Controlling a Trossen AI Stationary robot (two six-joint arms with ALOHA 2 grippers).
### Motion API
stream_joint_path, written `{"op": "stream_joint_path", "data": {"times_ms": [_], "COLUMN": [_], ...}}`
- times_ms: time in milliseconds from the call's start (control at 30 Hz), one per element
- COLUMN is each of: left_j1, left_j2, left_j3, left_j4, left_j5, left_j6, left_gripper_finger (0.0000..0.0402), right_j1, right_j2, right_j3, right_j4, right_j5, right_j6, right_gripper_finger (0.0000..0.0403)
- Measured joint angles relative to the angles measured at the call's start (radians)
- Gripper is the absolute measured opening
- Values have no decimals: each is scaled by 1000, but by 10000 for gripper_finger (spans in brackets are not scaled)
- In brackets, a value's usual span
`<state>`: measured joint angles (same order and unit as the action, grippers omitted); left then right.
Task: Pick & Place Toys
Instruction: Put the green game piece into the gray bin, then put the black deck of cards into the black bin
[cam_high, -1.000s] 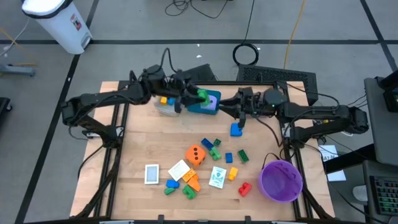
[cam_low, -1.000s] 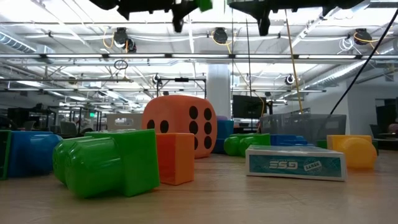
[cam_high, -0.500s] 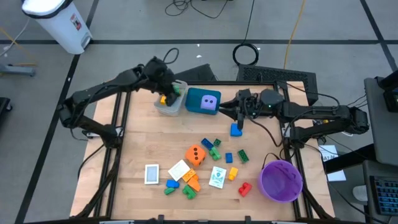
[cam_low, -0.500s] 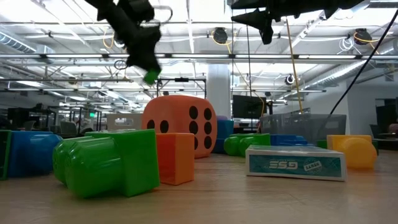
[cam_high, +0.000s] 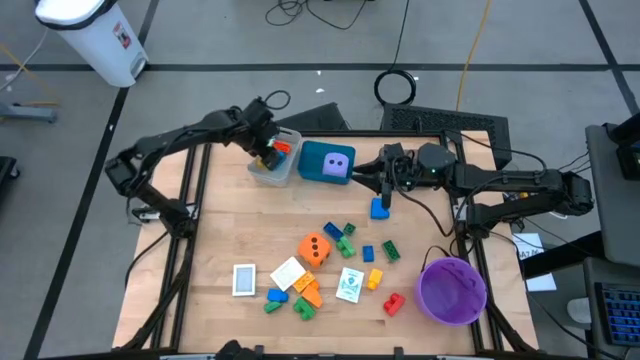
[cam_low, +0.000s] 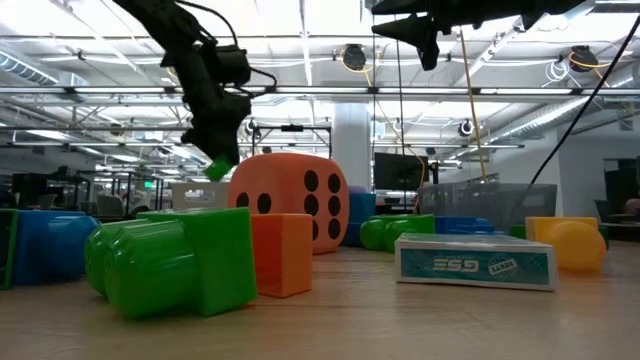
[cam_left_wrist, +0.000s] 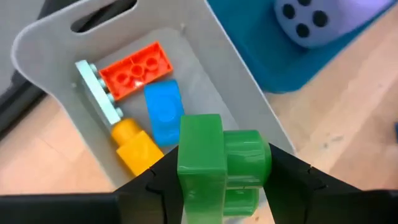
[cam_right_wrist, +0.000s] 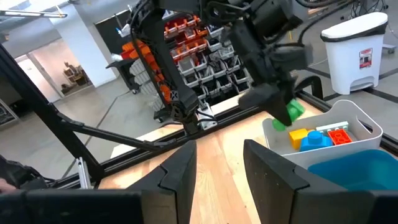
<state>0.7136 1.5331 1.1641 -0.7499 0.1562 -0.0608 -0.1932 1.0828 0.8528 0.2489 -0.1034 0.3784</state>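
Above the grey tray (cam_left_wrist: 205, 37): left hand (cam_left_wrist: 221, 186), pinching a green brick (cam_left_wrist: 217, 165). Inside the tray: red brick (cam_left_wrist: 134, 68), blue brick (cam_left_wrist: 163, 112), yellow brick (cam_left_wrist: 134, 146). Beside the teal tray (cam_high: 312, 160): right hand (cam_high: 384, 180), fingers parted, holding nothing.

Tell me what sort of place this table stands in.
Most likely a robotics lab or workshop: an open hall with exposed ceiling pipes and strip lights, racks of orange parts bins behind the wooden table, and cables coiled on the grey floor.
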Motion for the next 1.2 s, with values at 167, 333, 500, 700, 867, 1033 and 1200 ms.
{"op": "stream_joint_path", "data": {"times_ms": [167,333,500,700,867,1033,1200], "left_j1": [-14,-38,-56,-48,-40,-40,-40], "left_j2": [62,134,167,168,168,168,168], "left_j3": [0,0,0,0,0,0,8], "left_j4": [77,134,155,170,178,179,175], "left_j5": [-4,-10,-69,-120,-106,-106,-105], "left_j6": [-84,-144,-162,-189,-212,-219,-231], "left_gripper_finger": [179,180,181,181,184,213,245], "right_j1": [0,0,0,0,0,0,0], "right_j2": [0,0,0,0,0,0,0], "right_j3": [0,0,0,0,0,0,0], "right_j4": [0,-1,-4,-23,-23,-23,-23], "right_j5": [1,1,1,1,1,2,2], "right_j6": [0,0,1,1,-1,-6,-6], "right_gripper_finger": [128,128,128,128,128,128,128]}}
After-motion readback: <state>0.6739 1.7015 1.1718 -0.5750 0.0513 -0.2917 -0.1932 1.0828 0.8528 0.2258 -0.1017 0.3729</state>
